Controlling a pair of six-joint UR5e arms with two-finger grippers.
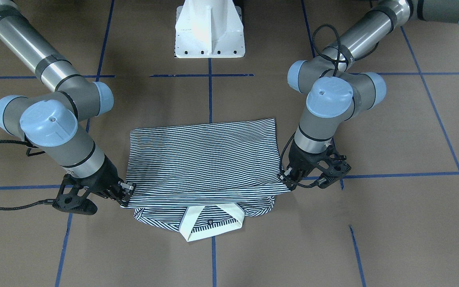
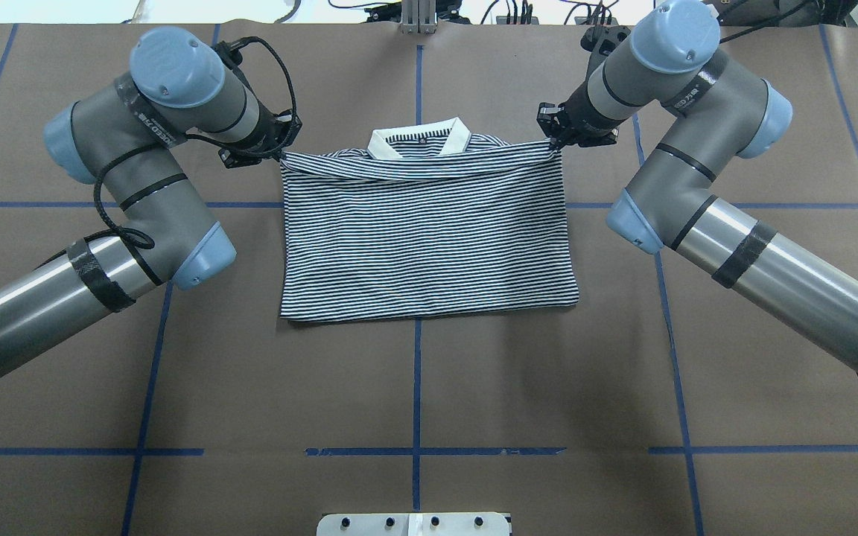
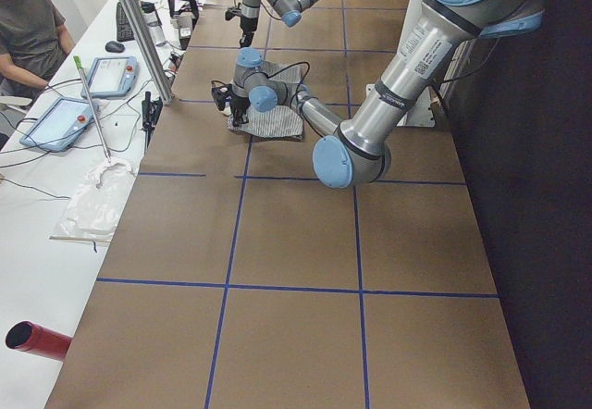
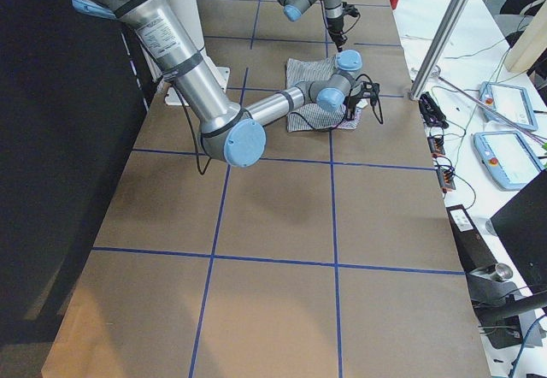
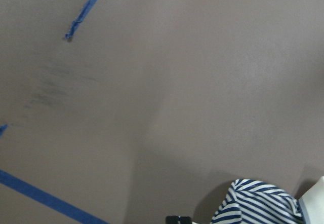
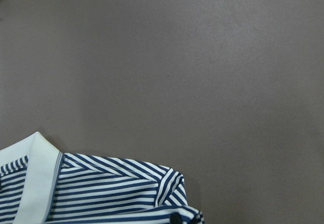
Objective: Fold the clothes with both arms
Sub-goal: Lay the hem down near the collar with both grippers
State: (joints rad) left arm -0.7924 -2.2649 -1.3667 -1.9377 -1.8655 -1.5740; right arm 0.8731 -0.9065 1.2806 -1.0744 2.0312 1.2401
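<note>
Fingers [image 1: 127,187] on folded shirt [image 1: 205,159] corners

No wording can be read with certainty. Small dark lettering runs along a grey wrist section of the left arm [image 2: 147,199], at about ten o'clock in the overhead view. Similar lettering sits on the right arm [image 2: 686,179] at about two o'clock. Both are too blurred to make out.

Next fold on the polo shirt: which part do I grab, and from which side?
Probably the two corners of the folded edge nearest the robot, one per gripper, each coming in low from its own outer side. The polo shirt lies flat as a wide doubled rectangle, so those corners are thick and free. The left gripper and right gripper hold the far corners.
</note>
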